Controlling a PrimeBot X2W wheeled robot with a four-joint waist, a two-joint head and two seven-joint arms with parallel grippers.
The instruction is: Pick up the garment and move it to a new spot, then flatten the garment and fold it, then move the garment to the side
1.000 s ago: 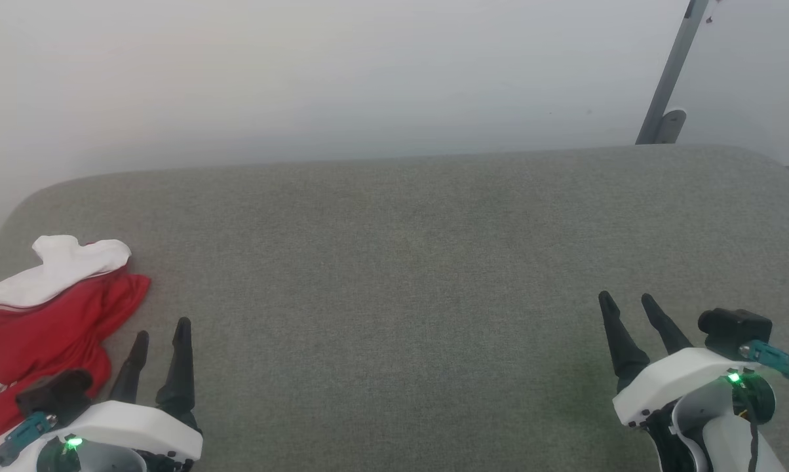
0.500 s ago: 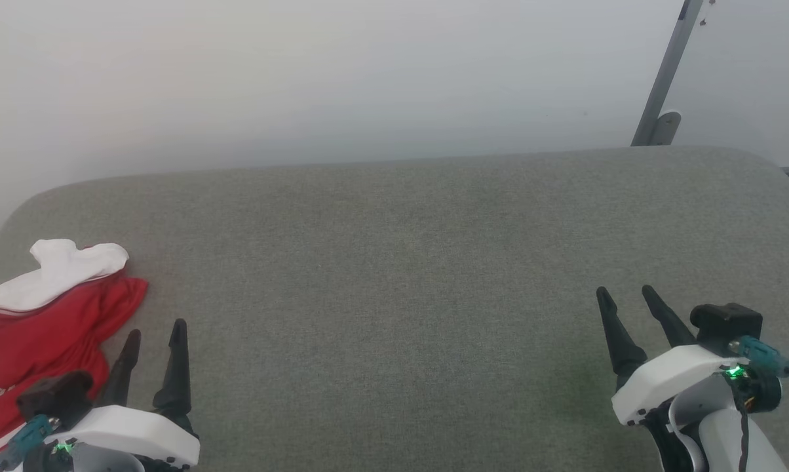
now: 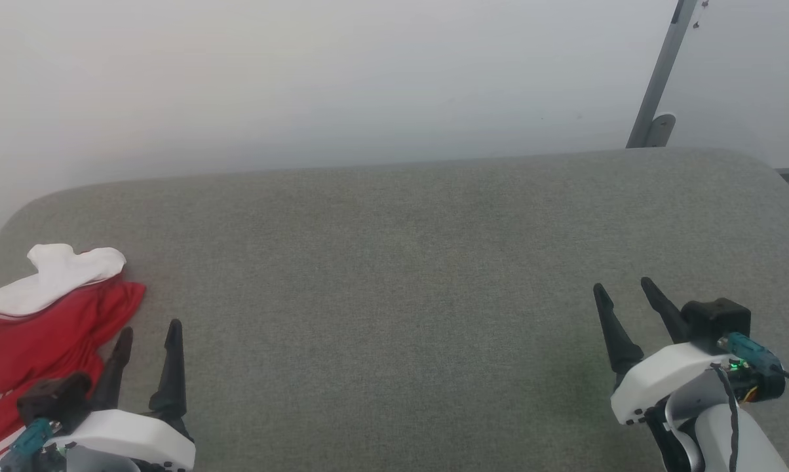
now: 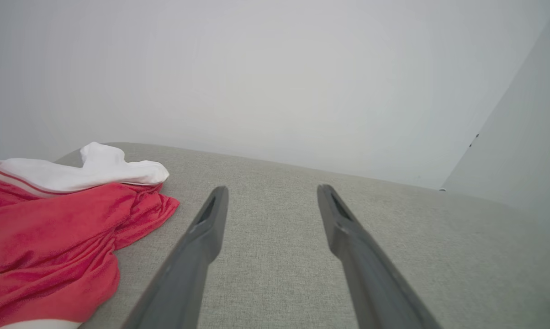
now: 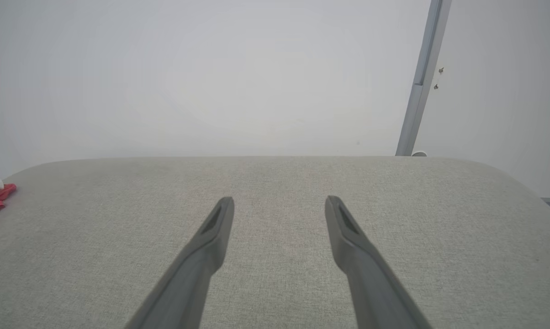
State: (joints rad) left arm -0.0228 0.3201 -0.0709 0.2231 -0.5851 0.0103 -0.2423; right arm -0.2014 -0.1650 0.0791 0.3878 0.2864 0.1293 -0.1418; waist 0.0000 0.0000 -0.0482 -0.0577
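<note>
The garment (image 3: pixel 34 314) lies crumpled at the tabletop's (image 3: pixel 394 275) left edge, about nine o'clock from centre in my head view: red cloth with a white sleeve on its far side. The tabletop is covered in grey-green fabric, has rounded corners and stands against a plain pale wall (image 3: pixel 303 78). A grey metal post (image 3: pixel 656 85) rises at two o'clock. My left claw (image 3: pixel 150 326) hovers released, fingers spread. The garment is just beside it at ten o'clock, clear of the fingertips I think, though the angle is shallow. My right claw (image 3: pixel 622 284) is also released, well apart at four o'clock.
</note>
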